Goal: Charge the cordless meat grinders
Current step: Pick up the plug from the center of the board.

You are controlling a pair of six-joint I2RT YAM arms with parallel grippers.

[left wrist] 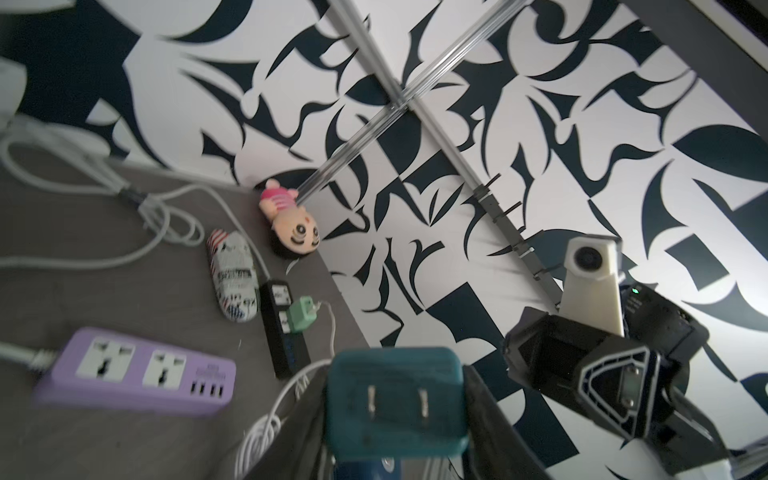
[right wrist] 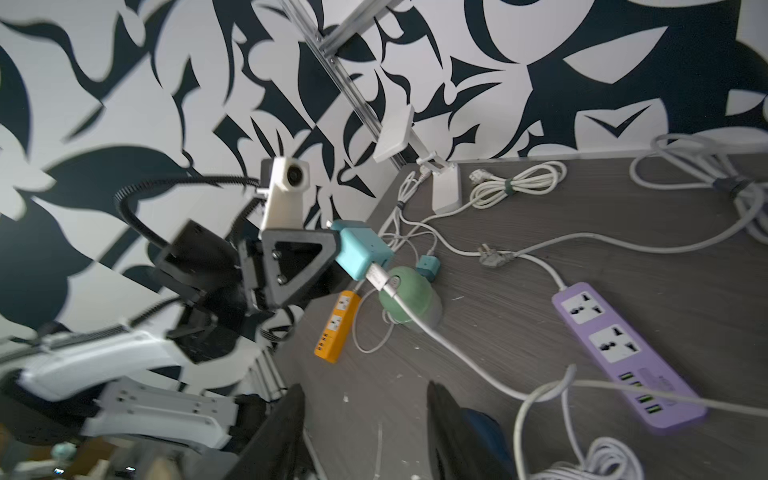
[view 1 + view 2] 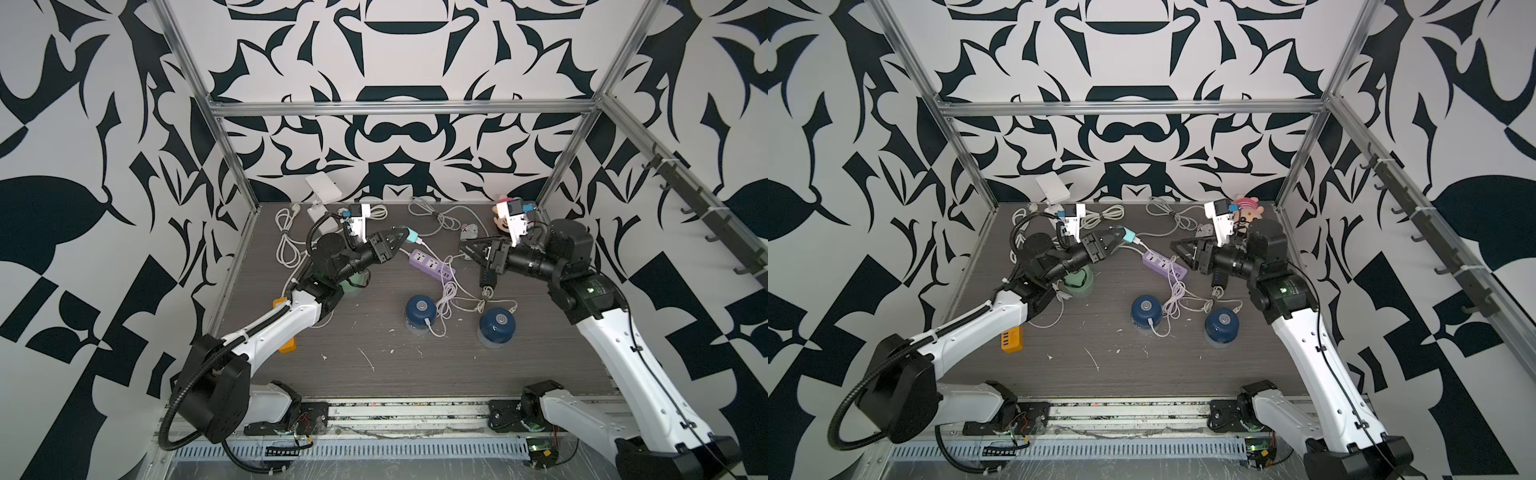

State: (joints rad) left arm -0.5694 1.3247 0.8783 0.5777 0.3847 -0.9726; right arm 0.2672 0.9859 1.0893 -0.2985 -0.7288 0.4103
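My left gripper [image 3: 400, 233] [image 1: 395, 386] is shut on a teal charger plug [image 3: 408, 234] [image 1: 395, 403] [image 2: 359, 249], held above the table with its two prongs facing the wrist camera and a white cable trailing from it. Two navy cordless meat grinders [image 3: 420, 309] [image 3: 496, 322] stand mid-table, and a white cable end reaches the front of the left one. The mint green grinder [image 3: 1079, 280] [image 2: 409, 301] sits partly hidden under my left arm. My right gripper [image 3: 467, 248] [image 2: 365, 399] hovers open and empty, right of the purple power strip [image 3: 432, 266] [image 1: 133, 374].
An orange power strip [image 3: 1011, 338] lies near the left edge. A black power strip [image 1: 282, 328] carrying a green plug lies near a pink plush toy [image 1: 291, 224] at the back right. White cable coils [image 3: 286, 241] clutter the back and the middle of the table.
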